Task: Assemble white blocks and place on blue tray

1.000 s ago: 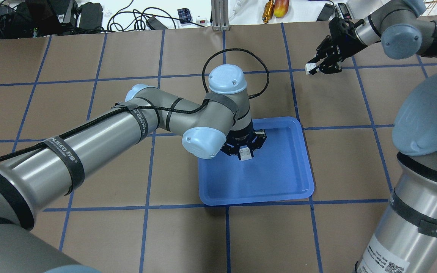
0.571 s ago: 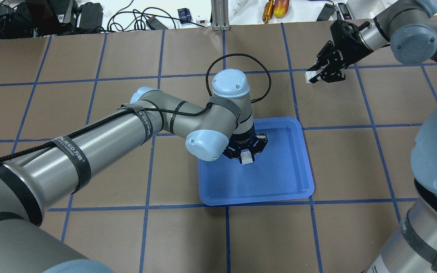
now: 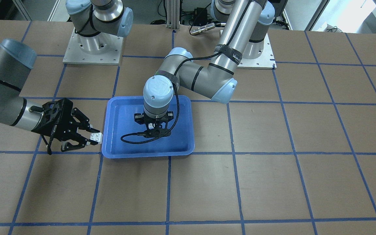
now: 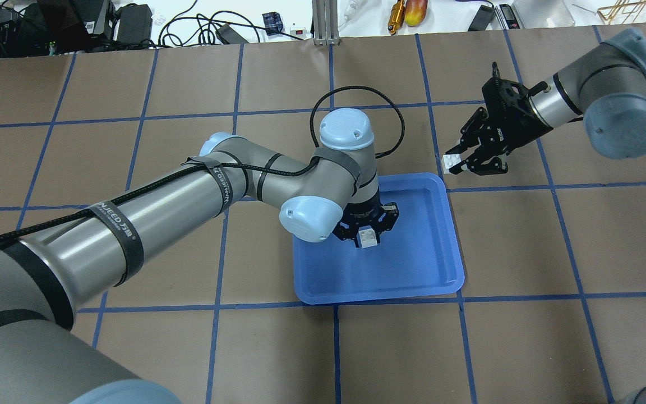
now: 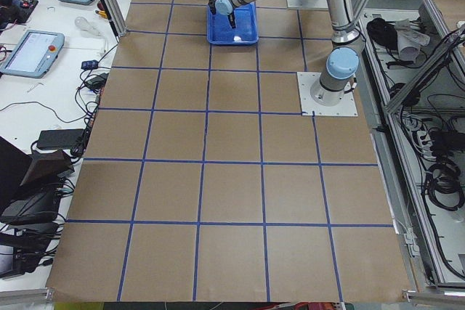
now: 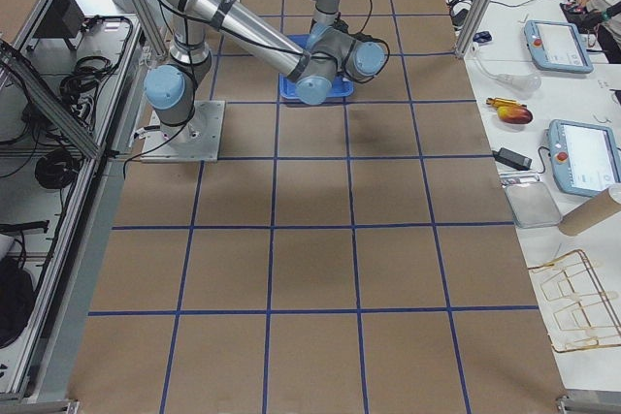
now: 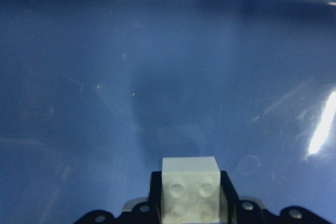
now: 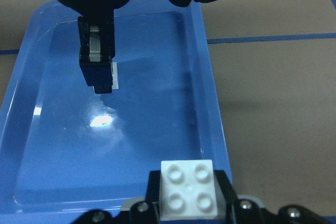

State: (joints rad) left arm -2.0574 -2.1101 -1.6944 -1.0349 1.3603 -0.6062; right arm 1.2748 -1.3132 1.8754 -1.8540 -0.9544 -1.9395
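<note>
1. Since a second ago, the right hand point(image 4: 455, 164) has swung in across the tabletop point(image 4: 525, 252). It's now just off the blue tray point(image 4: 413, 269)'s far right corner in the overhead view, clamped on a white block point(image 8: 187, 189).
2. Left hand point(image 3: 155, 130) stays low over the tray's middle, gripping the other white block point(image 7: 190, 186). Can't tell if it touches the tray floor.
3. Tabletop: brown paper, blue tape grid.
4. Beyond the tray's far side: white bench, cables point(image 4: 199, 25), power bricks.
</note>
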